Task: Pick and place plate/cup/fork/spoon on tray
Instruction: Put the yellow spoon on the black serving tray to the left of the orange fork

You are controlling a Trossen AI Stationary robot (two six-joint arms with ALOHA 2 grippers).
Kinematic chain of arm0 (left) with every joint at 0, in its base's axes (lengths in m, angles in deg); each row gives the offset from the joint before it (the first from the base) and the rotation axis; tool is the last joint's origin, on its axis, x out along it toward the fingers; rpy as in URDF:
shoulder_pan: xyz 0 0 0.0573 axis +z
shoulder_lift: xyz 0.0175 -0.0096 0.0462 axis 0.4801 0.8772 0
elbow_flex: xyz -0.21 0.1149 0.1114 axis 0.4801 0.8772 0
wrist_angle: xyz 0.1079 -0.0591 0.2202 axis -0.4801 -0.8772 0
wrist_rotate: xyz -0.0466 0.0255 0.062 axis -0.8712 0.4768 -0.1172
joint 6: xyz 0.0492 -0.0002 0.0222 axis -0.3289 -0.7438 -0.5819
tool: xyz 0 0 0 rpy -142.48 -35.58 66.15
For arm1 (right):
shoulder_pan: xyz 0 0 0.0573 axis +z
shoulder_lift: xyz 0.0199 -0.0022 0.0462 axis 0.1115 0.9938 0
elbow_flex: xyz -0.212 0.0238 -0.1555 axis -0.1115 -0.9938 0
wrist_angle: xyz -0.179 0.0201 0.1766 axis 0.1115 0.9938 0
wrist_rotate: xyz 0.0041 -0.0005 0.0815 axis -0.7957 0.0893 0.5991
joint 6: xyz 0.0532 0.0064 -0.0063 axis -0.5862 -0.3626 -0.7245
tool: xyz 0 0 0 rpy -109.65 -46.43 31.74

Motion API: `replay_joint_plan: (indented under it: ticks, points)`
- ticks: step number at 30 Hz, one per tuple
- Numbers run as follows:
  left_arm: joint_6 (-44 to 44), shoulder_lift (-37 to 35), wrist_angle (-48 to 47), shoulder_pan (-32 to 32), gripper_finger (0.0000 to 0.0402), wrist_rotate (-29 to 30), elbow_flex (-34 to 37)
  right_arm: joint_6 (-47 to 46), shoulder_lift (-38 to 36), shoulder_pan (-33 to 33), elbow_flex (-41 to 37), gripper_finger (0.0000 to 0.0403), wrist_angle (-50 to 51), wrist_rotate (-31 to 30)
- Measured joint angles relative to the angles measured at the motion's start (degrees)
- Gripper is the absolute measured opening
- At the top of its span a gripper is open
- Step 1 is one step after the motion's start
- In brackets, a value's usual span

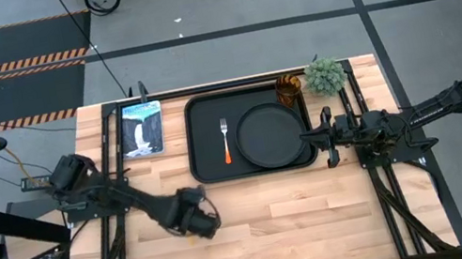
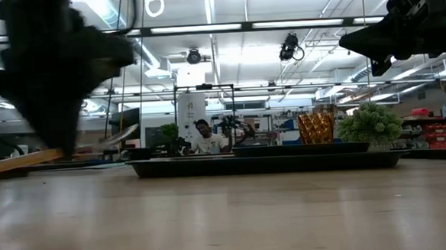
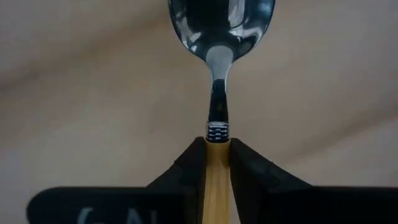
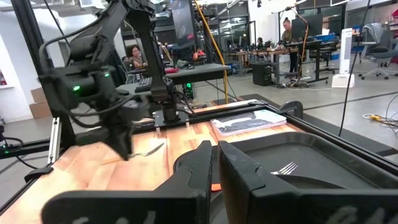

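My left gripper (image 1: pixel 198 223) is shut on the spoon (image 3: pixel 219 37), which has a silver bowl and a yellow handle, over the near left part of the table. The black tray (image 1: pixel 209 169) lies at the far middle. On it are the round black plate (image 1: pixel 270 135) and the fork (image 1: pixel 224 140), left of the plate. The amber cup (image 1: pixel 289 90) stands at the tray's far right corner. My right gripper (image 1: pixel 323 137) is shut and empty above the tray's right rim. My left gripper pinches the spoon's yellow handle (image 3: pixel 217 177) between its two fingers (image 3: pixel 189 171), just behind the metal ring at the neck. The neck and bowl stick out to one side, crosswise to the fingers. In the right wrist view the spoon (image 4: pixel 151 149) sticks out about level, low over the table.
A small green plant (image 1: pixel 324 75) stands right of the cup, off the tray. A picture book (image 1: pixel 142 128) lies left of the tray. Bare wood (image 1: pixel 323 218) spreads across the near half of the table. A person (image 2: pixel 203 137) sits far behind the table.
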Motion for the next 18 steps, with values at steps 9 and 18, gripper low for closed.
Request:
replay_joint_plan:
  ticks: [9, 18]
  points:
    - [-9.9, -0.1, -0.4, 13.0, 0.0064, 5.1, -3.9, 0.0, 0.0, 0.0, 0.0, 0.0034, 0.0, 0.0]
    - [-22.0, -0.1, 1.8, 27.4, 0.0067, 3.0, -8.1, 0.0, 0.0, 0.0, 0.0, 0.0034, 0.0, 0.0]
